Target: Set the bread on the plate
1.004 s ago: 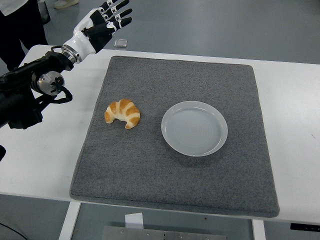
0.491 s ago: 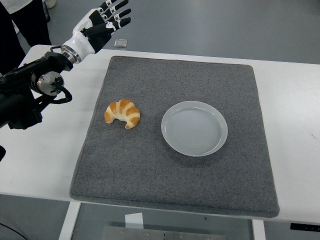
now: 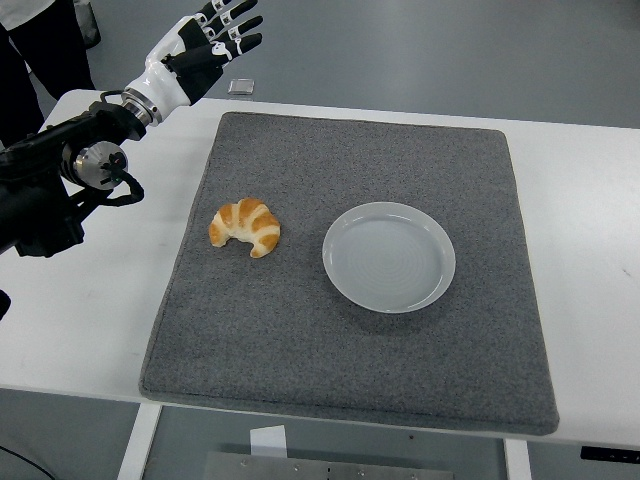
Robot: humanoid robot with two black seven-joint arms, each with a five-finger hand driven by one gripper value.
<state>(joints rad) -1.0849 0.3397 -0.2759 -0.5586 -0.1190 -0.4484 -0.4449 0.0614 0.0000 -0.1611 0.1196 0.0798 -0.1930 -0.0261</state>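
Nothing much has changed: left hand (image 3: 205,40) hangs where it was, far beyond the bread (image 3: 245,227), fingers (image 3: 235,20) spread wide and empty. Bread lies just left of the plate (image 3: 389,256), untouched.

A single head view looks from high on the robot's side, forward and steeply down over the white table (image 3: 600,250). The table's near edge runs across the bottom of the picture, with the floor and table legs showing below it; its far edge lies near the top, with grey floor beyond. The whole grey mat (image 3: 350,340) fits in frame, so the camera stands at a middling distance. The table's right edge seems cut off.
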